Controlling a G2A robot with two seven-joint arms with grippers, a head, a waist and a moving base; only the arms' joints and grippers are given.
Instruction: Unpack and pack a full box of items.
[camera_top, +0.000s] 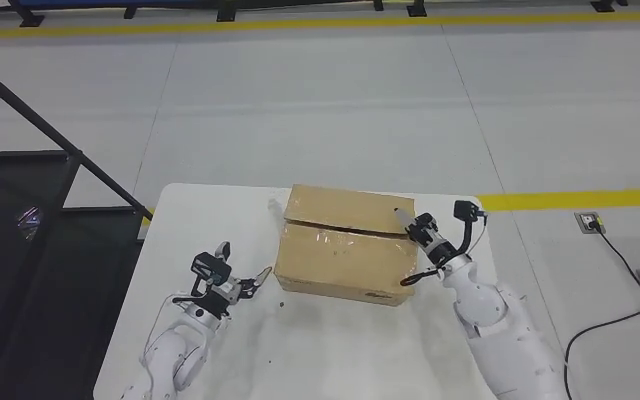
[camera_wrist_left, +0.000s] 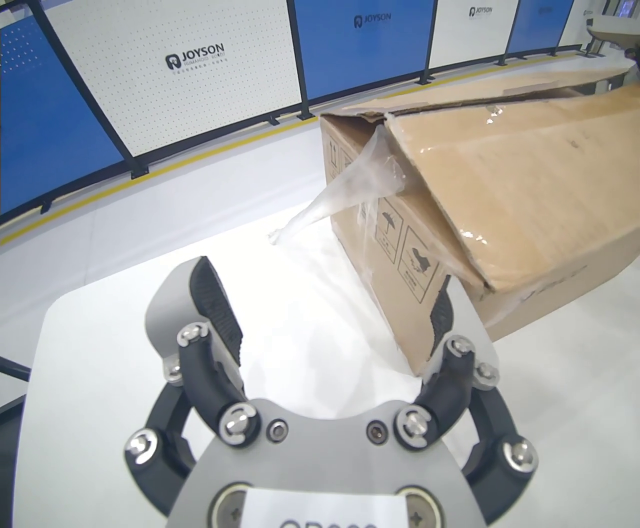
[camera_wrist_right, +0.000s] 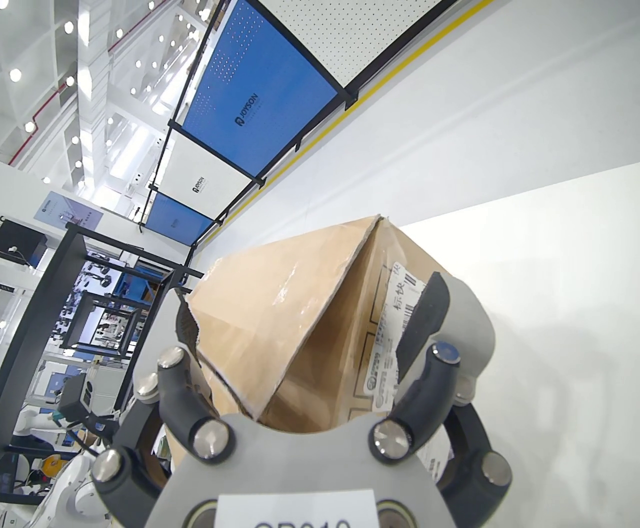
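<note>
Left claw (camera_wrist_left: 322, 285) and right claw (camera_wrist_right: 307, 305), both spread apart, flank the box (camera_top: 340, 262); flaps (camera_top: 330, 207) barely parted, unpacking seemingly hardly begun.

right arm (camera_top: 500, 330): white shell | left gripper (camera_wrist_left: 325, 287): silver, black links, screws

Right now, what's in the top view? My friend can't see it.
A brown cardboard box sits on a white table, its top flaps slightly parted. The right pincer is open at one end, the left pincer open near the other.
</note>
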